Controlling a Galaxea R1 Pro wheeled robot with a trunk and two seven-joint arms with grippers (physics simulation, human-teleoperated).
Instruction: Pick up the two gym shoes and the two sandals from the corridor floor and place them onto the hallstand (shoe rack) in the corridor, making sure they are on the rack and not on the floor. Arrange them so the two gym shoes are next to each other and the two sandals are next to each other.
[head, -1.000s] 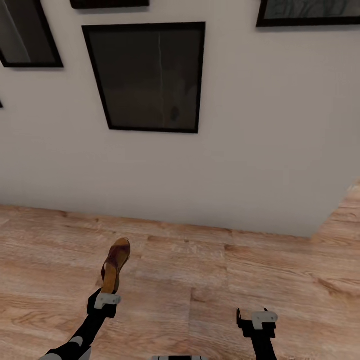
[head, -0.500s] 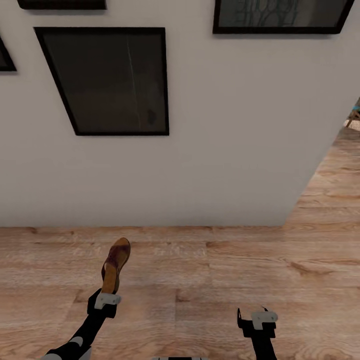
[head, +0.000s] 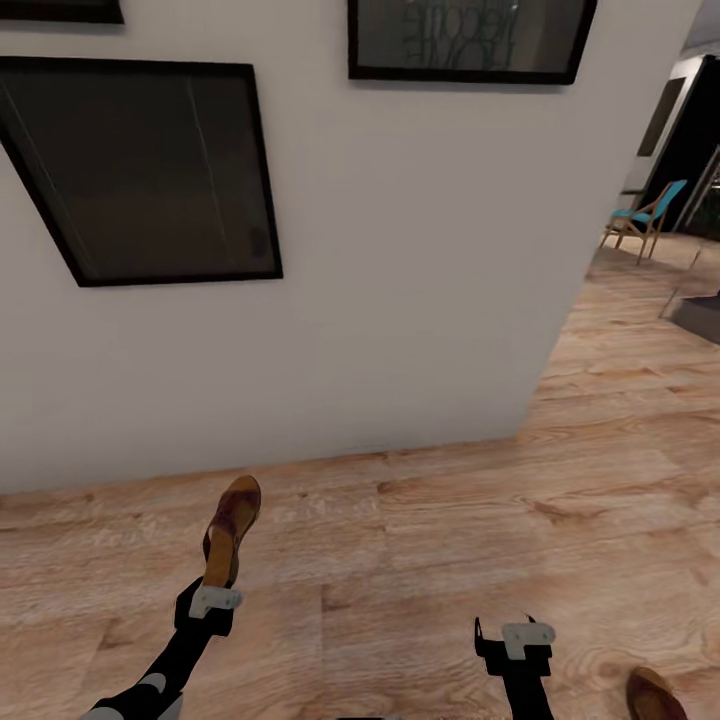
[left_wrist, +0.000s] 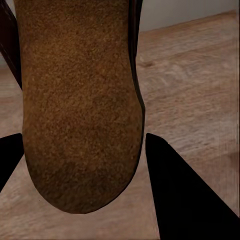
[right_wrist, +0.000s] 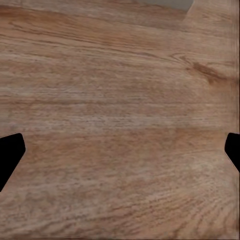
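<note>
Framed picture (head: 465, 38) on wall — faint lettering, not legible

We see one brown sandal (head: 230, 530) held by the heel above the corridor floor (head: 420, 560), tan footbed facing up, second brown sandal (head: 655, 695) flat on planks

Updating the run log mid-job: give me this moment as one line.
left hand: shut on sandal | right hand: open, empty | second sandal: on corridor floor near right hand | facing wall
</note>
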